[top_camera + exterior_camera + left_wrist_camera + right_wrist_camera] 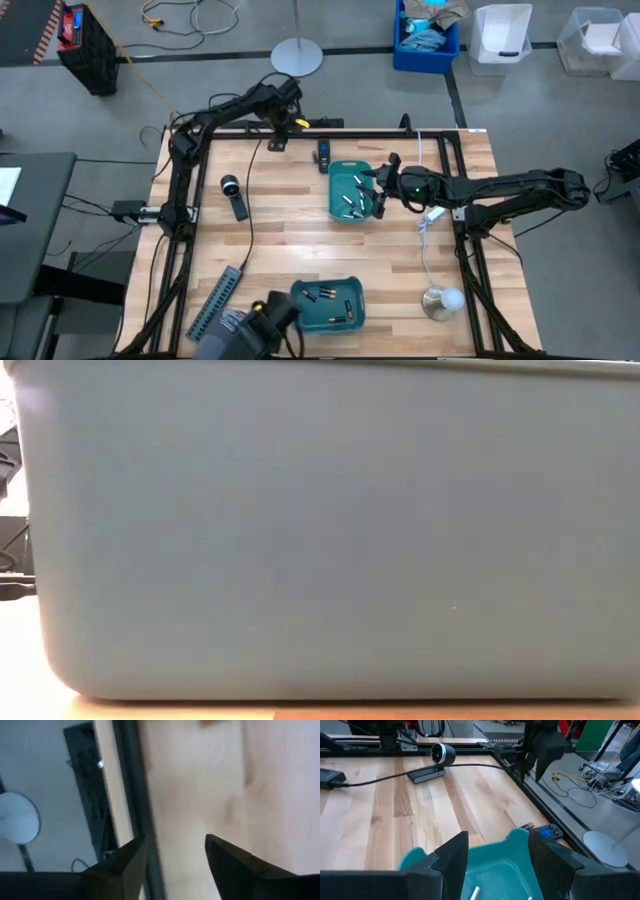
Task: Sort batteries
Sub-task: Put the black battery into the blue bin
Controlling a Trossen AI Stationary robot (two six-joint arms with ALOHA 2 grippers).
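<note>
Several batteries (352, 196) lie in a teal tray (338, 172) at the middle of the table. A few more batteries (326, 294) lie in a second teal tray (356, 302) near the front edge. My right gripper (381, 190) (497, 837) hovers open over the right rim of the middle tray; one battery (474, 893) shows below it. My left gripper (277, 138) (176, 840) stands open above the bare wood by the table's far edge, pointing down, with nothing between its fingers.
A black frame rail (135, 780) runs along the far edge under my left gripper. A webcam (231, 188) with its cable, a grey power strip (216, 300), a small black device (324, 153) and a white lamp (441, 300) lie about. The near tray's wall (320, 540) fills the low view.
</note>
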